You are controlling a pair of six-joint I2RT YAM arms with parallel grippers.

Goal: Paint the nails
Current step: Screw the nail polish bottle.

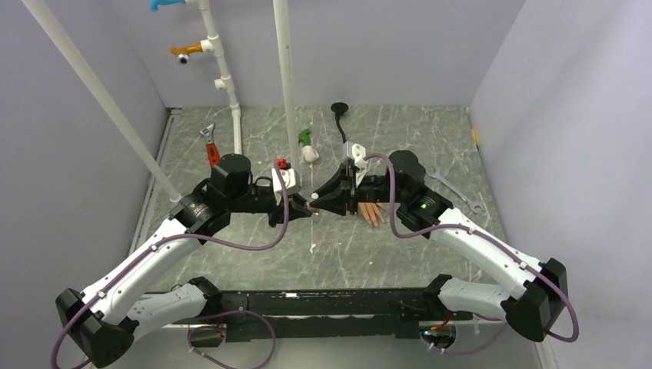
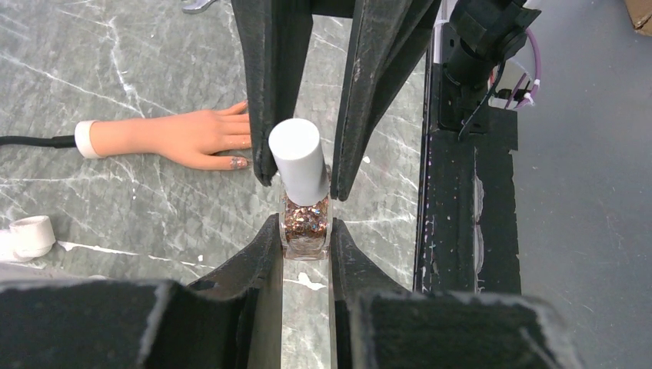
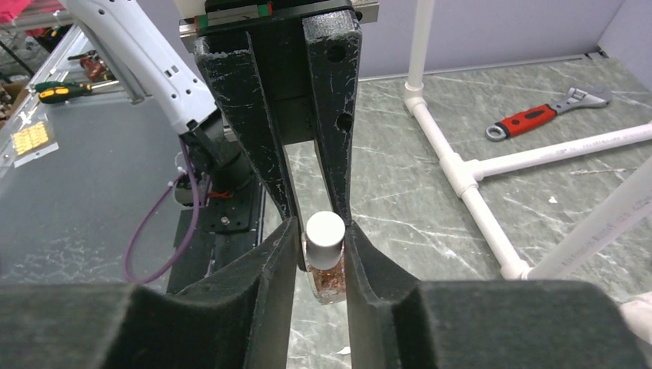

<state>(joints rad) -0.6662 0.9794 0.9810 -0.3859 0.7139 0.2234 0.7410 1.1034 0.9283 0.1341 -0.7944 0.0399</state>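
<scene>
A small clear polish bottle (image 2: 306, 224) full of coppery glitter hangs above the table, and my left gripper (image 2: 306, 231) is shut on its glass body. Its white cap (image 3: 324, 231) sits between the fingers of my right gripper (image 3: 321, 229), which are still closing around it. The two grippers meet tip to tip at mid-table (image 1: 314, 205). The peach mannequin hand (image 2: 184, 137) lies flat on the table just beyond them, partly hidden under the right gripper in the top view (image 1: 372, 213). Of the nails, one long finger's nail (image 2: 239, 162) shows glitter; the other nails are hidden.
A white pipe frame (image 1: 284, 77) stands at the back left. A red-handled wrench (image 1: 210, 146) lies beside it. A green-and-white object (image 1: 309, 147) and the hand's black stem (image 1: 339, 109) lie behind the grippers. A silver wrench (image 1: 454, 188) lies on the right.
</scene>
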